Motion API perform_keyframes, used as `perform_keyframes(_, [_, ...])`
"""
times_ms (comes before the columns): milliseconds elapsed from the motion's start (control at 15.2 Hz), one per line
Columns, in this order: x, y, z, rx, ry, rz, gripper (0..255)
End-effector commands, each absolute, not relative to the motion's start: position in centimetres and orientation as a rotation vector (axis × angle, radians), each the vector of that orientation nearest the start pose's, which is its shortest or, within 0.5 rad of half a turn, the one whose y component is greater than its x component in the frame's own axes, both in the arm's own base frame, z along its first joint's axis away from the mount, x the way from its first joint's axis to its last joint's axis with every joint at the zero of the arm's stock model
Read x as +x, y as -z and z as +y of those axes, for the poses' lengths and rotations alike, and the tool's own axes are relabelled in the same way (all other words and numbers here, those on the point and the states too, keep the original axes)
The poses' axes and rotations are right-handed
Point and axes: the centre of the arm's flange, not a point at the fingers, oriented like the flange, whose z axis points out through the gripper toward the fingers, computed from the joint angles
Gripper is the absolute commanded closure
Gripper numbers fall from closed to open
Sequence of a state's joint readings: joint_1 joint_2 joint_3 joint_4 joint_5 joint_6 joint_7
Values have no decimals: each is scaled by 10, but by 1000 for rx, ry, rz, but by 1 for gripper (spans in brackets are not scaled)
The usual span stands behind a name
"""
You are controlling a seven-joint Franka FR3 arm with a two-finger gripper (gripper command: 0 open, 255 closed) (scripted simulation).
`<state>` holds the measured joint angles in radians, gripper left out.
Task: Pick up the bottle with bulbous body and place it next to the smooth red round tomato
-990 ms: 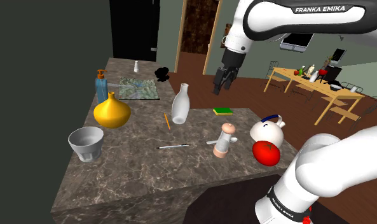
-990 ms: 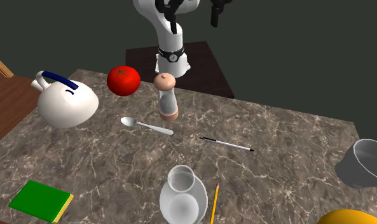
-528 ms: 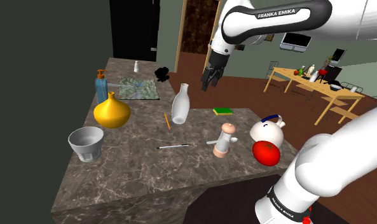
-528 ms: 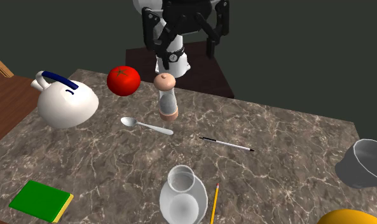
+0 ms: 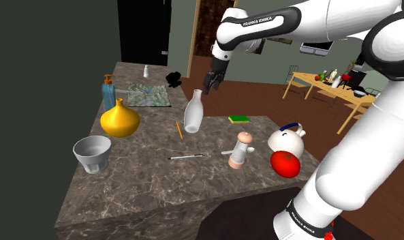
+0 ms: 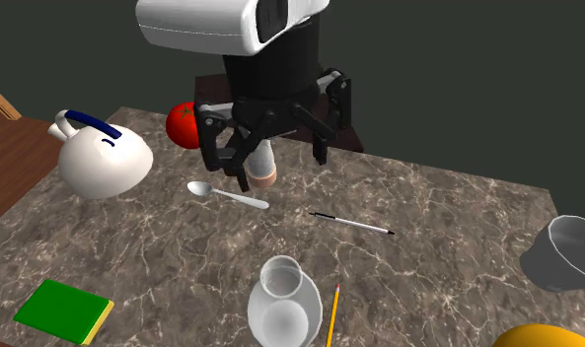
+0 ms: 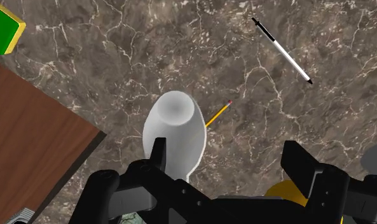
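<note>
Two black fingers point(image 7: 299, 164) stand spread apart, gripping nothing, as they hang over the pale bulbous bottle point(image 5: 193, 112). The bottle stands upright on the marble table point(image 5: 146, 184), just beside a yellow pencil point(image 5: 179, 129). Seen from the wrist, it sits close under one finger rather than midway between them. The red tomato point(image 5: 285, 164) lies well apart from it, beside a white kettle point(image 5: 287, 139).

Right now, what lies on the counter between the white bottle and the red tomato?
A pale grinder and a spoon beside it lie between the white bottle and the tomato; both exterior views show this.
</note>
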<state>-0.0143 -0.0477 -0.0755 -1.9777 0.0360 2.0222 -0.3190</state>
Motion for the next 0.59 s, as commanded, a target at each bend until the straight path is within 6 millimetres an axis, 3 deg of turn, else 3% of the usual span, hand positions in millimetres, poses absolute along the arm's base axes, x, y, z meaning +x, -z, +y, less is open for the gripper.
perform_keyframes(0, [576,-485,-52,-3099,162,-355,0])
perform_keyframes(396, [647,-462,-71,-3088,188,-411,0])
perform_keyframes(528, [650,-456,-71,-3087,189,-413,0])
